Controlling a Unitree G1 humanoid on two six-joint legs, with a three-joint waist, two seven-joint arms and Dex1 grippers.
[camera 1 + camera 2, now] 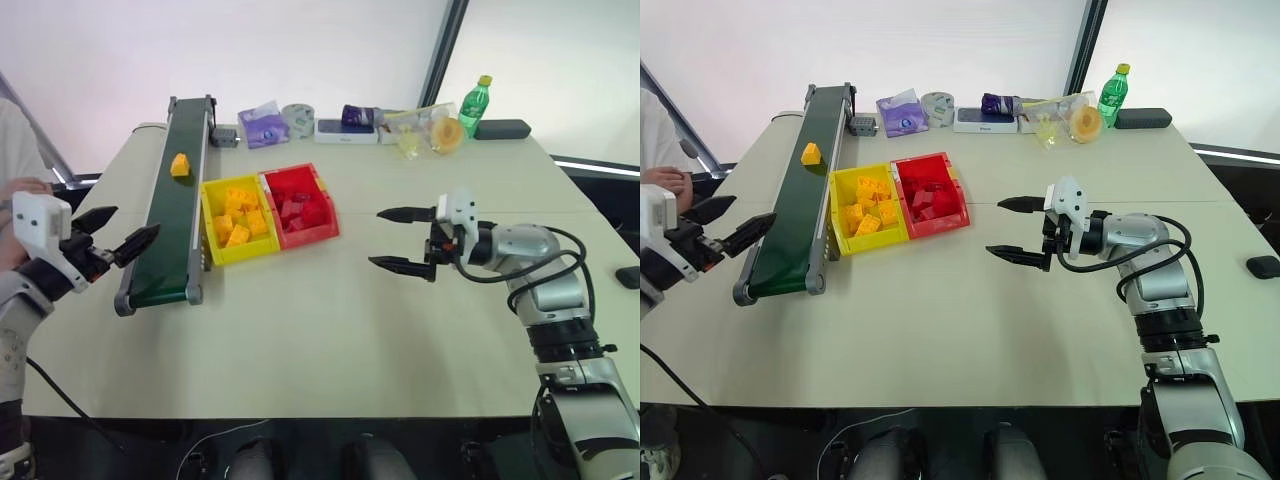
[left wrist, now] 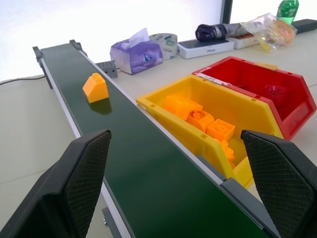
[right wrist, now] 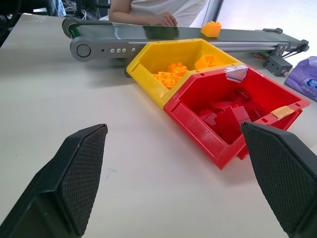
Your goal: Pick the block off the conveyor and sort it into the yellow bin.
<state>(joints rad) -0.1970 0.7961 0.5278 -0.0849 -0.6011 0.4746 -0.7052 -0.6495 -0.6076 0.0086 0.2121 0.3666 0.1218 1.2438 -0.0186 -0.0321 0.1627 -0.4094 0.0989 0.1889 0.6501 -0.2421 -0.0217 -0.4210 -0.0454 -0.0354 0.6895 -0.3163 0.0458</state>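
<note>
**A:** One block (image 1: pixel 180 165) to fetch, and it sits alone on the conveyor (image 1: pixel 175 225), well ahead of the left gripper (image 1: pixel 112 232), up the belt toward its far end. That gripper hovers by the belt's near end with its fingers spread wide and nothing between them.

**B:** So what makes the pick go well?

**A:** I'd keep the fingers wide, line them up along the belt and close only once the block stands squarely between them. Its top is slanted, so the flat side faces look like the safer surfaces to pinch. The grey frame rails run close on either side of it; a low approach could catch one.

**B:** And the right gripper (image 1: pixel 1018 228)?

**A:** Also spread and empty, hanging over bare table, with the bins ahead of its fingertips and some way off.

**B:** What's in them?

**A:** The yellow bin (image 1: pixel 212 250) touches the conveyor's frame, just across the belt from the left gripper, and holds a loose heap of yellow-orange blocks. The red bin (image 1: pixel 318 235) sits against its far side with red blocks inside. Neither looks full, so there's room for a drop from above.
</note>
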